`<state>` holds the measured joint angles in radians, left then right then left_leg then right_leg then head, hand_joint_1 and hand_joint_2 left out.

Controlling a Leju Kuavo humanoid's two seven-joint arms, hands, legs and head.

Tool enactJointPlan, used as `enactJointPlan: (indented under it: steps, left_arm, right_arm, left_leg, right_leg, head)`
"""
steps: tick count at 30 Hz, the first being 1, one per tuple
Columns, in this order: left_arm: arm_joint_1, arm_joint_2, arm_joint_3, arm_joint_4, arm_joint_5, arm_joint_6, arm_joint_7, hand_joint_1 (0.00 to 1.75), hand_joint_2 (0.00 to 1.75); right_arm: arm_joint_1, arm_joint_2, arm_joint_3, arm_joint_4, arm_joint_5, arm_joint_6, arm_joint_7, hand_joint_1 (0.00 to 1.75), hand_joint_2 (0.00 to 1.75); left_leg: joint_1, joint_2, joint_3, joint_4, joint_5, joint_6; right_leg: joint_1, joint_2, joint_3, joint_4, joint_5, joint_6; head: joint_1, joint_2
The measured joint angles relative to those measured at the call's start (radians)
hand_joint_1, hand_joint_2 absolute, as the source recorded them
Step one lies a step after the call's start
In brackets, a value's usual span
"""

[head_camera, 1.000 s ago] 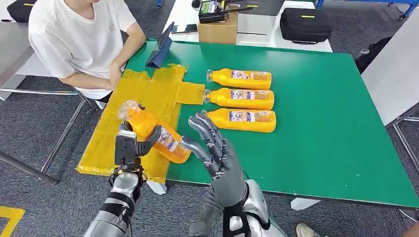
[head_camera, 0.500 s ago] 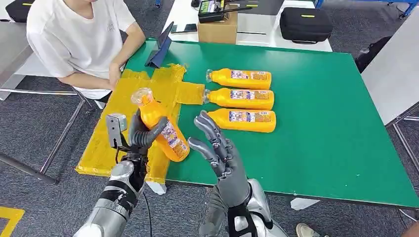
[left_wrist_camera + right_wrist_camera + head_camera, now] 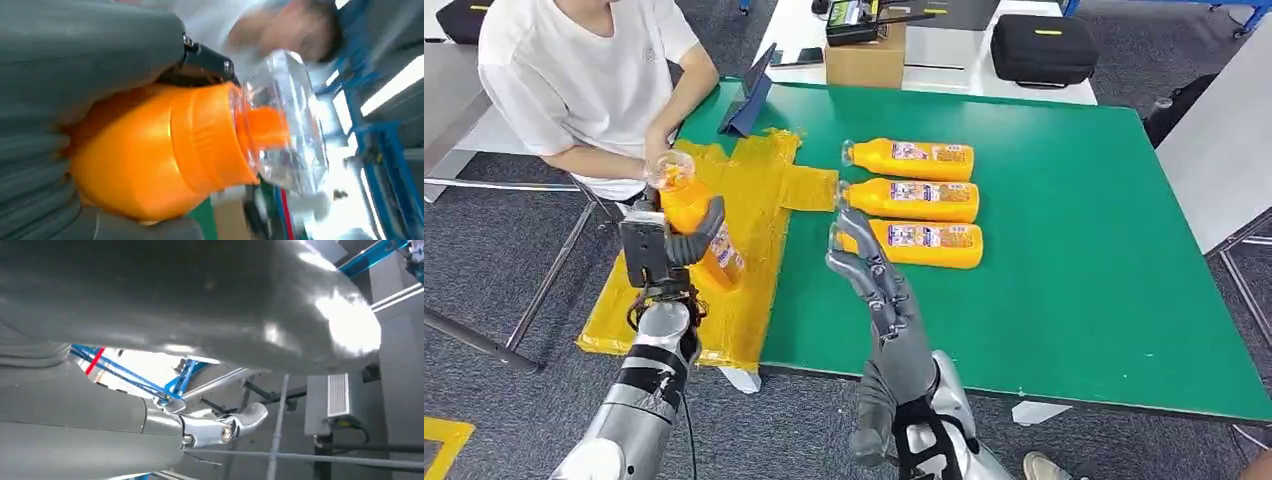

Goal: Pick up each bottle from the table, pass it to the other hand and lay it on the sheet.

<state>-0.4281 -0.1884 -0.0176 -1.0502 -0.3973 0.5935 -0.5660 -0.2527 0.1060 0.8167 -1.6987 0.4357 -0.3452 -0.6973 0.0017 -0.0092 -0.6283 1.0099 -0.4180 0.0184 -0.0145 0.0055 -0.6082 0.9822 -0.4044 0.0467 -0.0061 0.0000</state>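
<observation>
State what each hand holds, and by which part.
The left hand grips an orange bottle around its body, below the clear cap. The right hand is open and holds nothing.

— Where's the held orange bottle (image 3: pixel 694 225)?
— Above the yellow sheet (image 3: pixel 744 215), near its left part, tilted with its clear cap up and away from the robot.
— And the rest?
— Three orange bottles (image 3: pixel 911 200) lie on their sides in a row on the green table (image 3: pixel 1074 250), caps toward the sheet, labels up.
</observation>
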Motion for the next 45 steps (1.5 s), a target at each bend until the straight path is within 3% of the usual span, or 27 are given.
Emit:
enactJointPlan:
  steps: [2, 4, 7, 11, 17, 22, 39, 45]
  left_arm:
    - [-0.009, -0.003, 0.034, 0.000, -0.264, 0.079, -0.032, 1.75, 1.75]
    - [-0.026, -0.002, 0.079, 0.019, -0.515, 0.006, -0.042, 1.75, 1.75]
    - [-0.025, -0.002, 0.076, 0.025, -0.439, -0.175, -0.011, 1.75, 1.75]
    - [-0.029, -0.009, 0.048, 0.016, -0.210, 0.068, -0.011, 1.75, 1.75]
    - [-0.031, -0.034, 0.147, 0.048, -0.836, 0.104, -0.112, 1.75, 1.75]
    - [-0.015, -0.041, 0.149, 0.115, -0.679, 0.104, -0.079, 1.75, 1.75]
    - [0.025, -0.065, 0.205, 0.184, -0.813, 0.106, -0.082, 1.75, 1.75]
    - [0.037, -0.065, 0.202, 0.248, -0.891, 0.113, -0.021, 1.75, 1.75]
  right_arm:
    - [-0.001, 0.004, 0.000, 0.001, 0.001, 0.000, 0.000, 0.00, 0.00]
    - [-0.003, 0.006, -0.001, 0.002, -0.008, 0.001, 0.000, 0.00, 0.00]
    - [-0.003, 0.010, -0.016, 0.002, -0.014, 0.017, 0.000, 0.00, 0.00]
    - [-0.004, 0.011, -0.027, 0.002, -0.011, 0.032, 0.000, 0.00, 0.00]
    - [-0.009, 0.010, -0.031, 0.002, -0.029, 0.042, 0.002, 0.00, 0.00]
    - [-0.009, 0.010, -0.039, 0.005, -0.029, 0.045, 0.002, 0.00, 0.00]
    - [-0.009, 0.009, -0.050, 0.022, -0.026, 0.053, 0.002, 0.00, 0.00]
    - [-0.005, 0.007, -0.058, 0.026, -0.026, 0.066, 0.006, 0.00, 0.00]
  left_leg:
    - [0.000, -0.001, 0.000, 0.000, 0.000, 0.000]
    - [0.000, -0.003, 0.000, 0.000, 0.000, 0.000]
    - [0.000, -0.002, -0.001, 0.000, 0.000, 0.000]
    - [0.000, 0.001, 0.000, 0.000, 0.000, 0.000]
    - [0.000, -0.004, 0.000, 0.000, 0.000, 0.000]
    - [0.000, 0.000, 0.000, 0.000, 0.000, 0.000]
    - [0.000, -0.001, -0.001, 0.000, 0.000, 0.000]
    - [0.000, -0.001, -0.001, 0.000, 0.000, 0.000]
  right_leg:
    - [0.000, 0.000, 0.000, 0.000, 0.000, 0.000]
    - [0.000, -0.002, 0.000, 0.000, 0.000, 0.000]
    - [0.000, -0.001, 0.000, 0.000, 0.000, 0.000]
    - [0.000, 0.000, -0.001, 0.000, 0.000, 0.000]
    - [0.000, -0.003, 0.000, 0.000, 0.000, 0.000]
    - [0.000, 0.000, -0.001, 0.000, 0.000, 0.000]
    - [0.000, -0.001, -0.001, 0.000, 0.000, 0.000]
    - [0.000, -0.001, 0.000, 0.000, 0.000, 0.000]
  head:
    - [0.000, 0.000]
    - [0.000, 0.000]
    - [0.001, 0.000]
    - [0.000, 0.000]
    - [0.000, 0.000]
    - [0.001, 0.000]
    - [0.000, 0.000]
    - [0.000, 0.000]
